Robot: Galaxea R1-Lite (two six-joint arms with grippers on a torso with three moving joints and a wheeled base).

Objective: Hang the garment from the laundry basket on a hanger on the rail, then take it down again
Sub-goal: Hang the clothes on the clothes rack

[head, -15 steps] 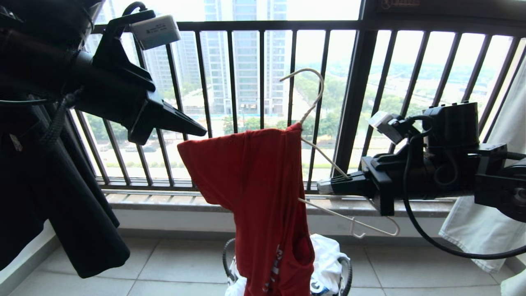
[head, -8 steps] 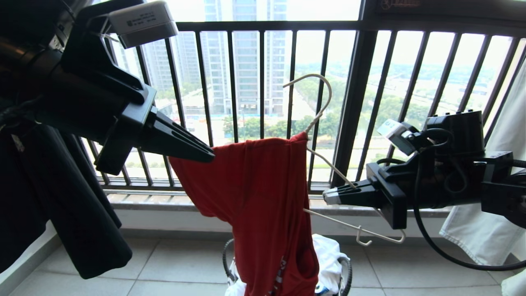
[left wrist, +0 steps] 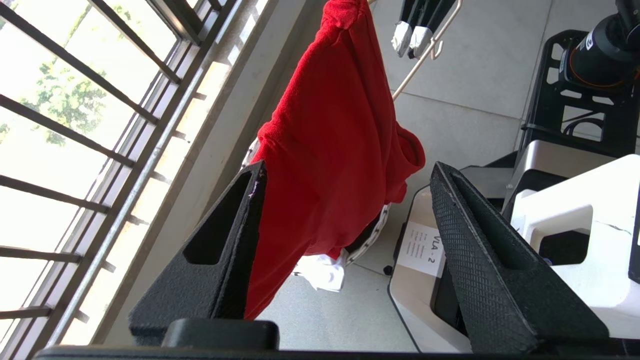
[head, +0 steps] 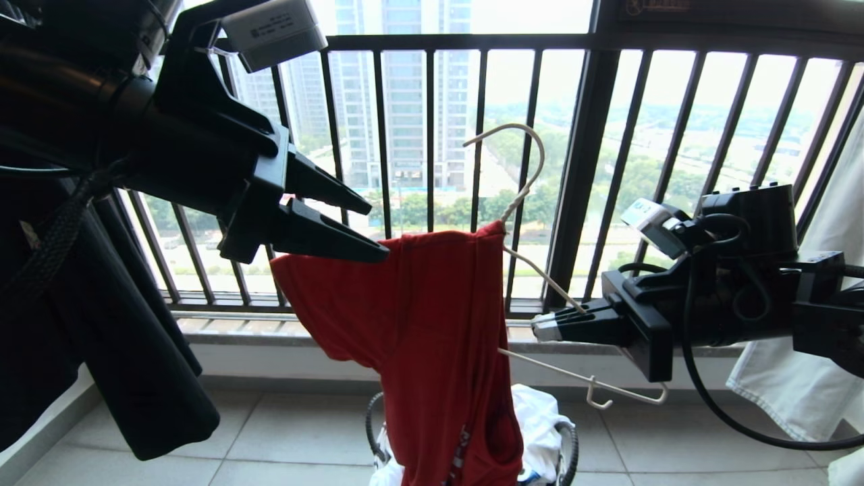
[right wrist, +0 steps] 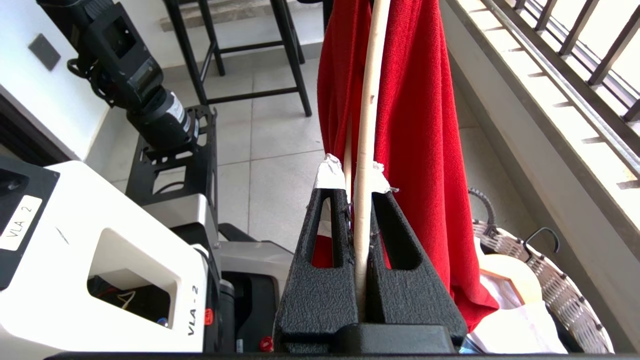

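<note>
A white label reading "VLA - 2" (left wrist: 423, 243) sits on the robot's white base, and it shows only from the two wrist cameras; the same words run up the base (right wrist: 100, 280) in the right wrist view. The head view gives no readable writing: the grey box on the left arm carries print too small to make out, and the white lettering low on the red T-shirt (head: 418, 324) is cut off by the bottom edge. The T-shirt hangs bunched over the left half of the white wire hanger (head: 520, 196), in mid-air in front of the dark window bars (head: 580, 169), above the laundry basket (head: 570, 445) on the floor. The right gripper (head: 540, 327) has its taped tips pressed together on the bare right shoulder wire of the hanger, which the right wrist view shows running straight between the fingers. The left gripper (head: 374, 229) is up at the left, its jaws apart, the lower finger (head: 351, 246) at the shirt's upper left corner; from the left wrist view the cloth lies against one finger (left wrist: 240, 235) while the other stands clear. Both wrist views show the basket's woven rim (right wrist: 550, 280), and only the right one a black hook; the head view hides most of the basket behind the shirt. A black garment (head: 135, 378) hangs at the far left and white cloth (head: 790, 378) at the right.
</note>
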